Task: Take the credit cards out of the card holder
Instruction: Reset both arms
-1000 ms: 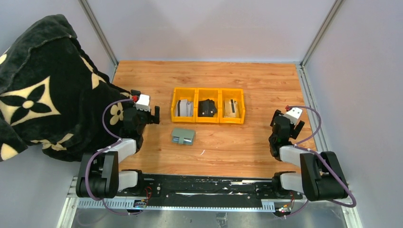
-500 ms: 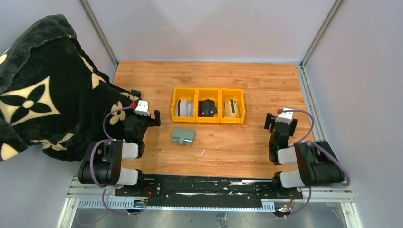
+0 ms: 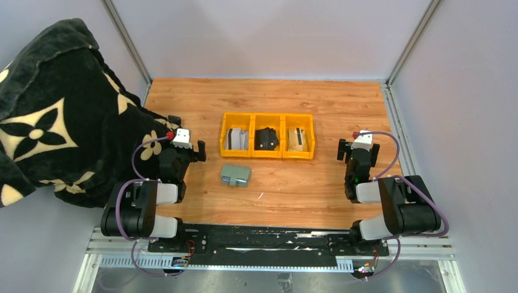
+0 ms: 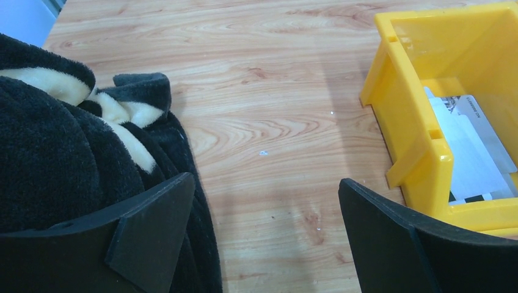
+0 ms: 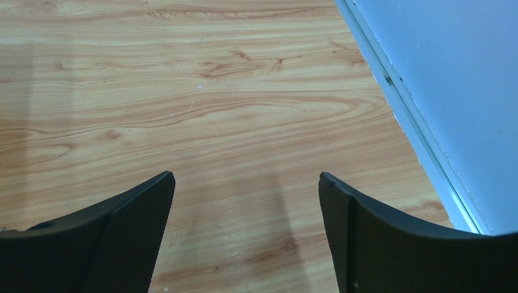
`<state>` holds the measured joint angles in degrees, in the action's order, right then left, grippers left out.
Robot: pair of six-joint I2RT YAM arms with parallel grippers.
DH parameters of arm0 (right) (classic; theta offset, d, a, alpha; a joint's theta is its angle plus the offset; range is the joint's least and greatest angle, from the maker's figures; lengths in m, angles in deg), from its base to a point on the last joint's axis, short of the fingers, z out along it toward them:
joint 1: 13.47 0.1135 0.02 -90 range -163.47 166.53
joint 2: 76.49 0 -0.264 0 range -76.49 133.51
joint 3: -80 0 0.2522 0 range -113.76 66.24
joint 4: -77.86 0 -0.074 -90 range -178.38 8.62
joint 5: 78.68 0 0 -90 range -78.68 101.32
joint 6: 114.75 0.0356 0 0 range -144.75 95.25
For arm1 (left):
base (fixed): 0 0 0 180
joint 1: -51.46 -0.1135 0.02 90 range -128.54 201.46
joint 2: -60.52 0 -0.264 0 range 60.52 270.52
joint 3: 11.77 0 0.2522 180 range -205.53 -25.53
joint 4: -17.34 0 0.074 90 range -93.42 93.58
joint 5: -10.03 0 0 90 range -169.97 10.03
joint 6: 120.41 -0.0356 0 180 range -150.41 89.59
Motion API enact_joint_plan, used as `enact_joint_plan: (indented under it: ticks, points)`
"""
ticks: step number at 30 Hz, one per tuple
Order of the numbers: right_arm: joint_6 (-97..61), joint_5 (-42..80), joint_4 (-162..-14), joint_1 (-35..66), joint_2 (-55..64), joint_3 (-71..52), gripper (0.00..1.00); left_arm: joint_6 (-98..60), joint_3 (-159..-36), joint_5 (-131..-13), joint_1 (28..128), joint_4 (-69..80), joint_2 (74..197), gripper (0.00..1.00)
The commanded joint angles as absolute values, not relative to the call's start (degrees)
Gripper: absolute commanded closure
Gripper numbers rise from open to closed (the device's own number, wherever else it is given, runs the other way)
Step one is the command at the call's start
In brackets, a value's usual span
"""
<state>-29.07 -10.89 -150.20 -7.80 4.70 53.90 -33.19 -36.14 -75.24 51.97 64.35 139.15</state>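
Card holder (image 3: 235, 175): sage-green, lay flat on the table just in front of the tray's left compartment, apart from the tray; touched by neither gripper.
Table (image 3: 293, 104): wood-grain top, enclosed by pale panels.
Blanket (image 3: 55, 122): black plush with cream flower pattern, draped at the left wall and spilled onto the table's left edge, beside the left arm.
Tray (image 3: 267, 155): yellow, three compartments in a row, stood mid-table.
Left gripper (image 4: 264, 182): jaws spread wide, nothing between them; hovered over bare wood between blanket and tray's left end.
Right gripper (image 5: 245, 177): jaws spread wide, empty; hovered over bare wood near the table's right edge, well apart from the tray.
Credit cards: pale grey ones (image 3: 237, 139) lay in the left compartment, tan one (image 3: 297, 138) in the right compartment; all outside the card holder.
Dark item (image 3: 266, 138): sat in the middle compartment; kind could not be told.
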Motion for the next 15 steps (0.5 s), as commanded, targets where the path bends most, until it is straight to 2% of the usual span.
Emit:
enact_joint_plan:
  ticks: [1,15]
  points:
    - [-29.41,-10.59,-150.56,-8.28,4.81,54.28,0.09,-33.02,-36.54,-76.56,51.90,65.72,139.22,0.00]
    - [-29.41,-10.56,-150.60,-8.28,4.84,54.28,0.08,-33.15,-36.72,-76.63,51.85,65.30,139.22,0.00]
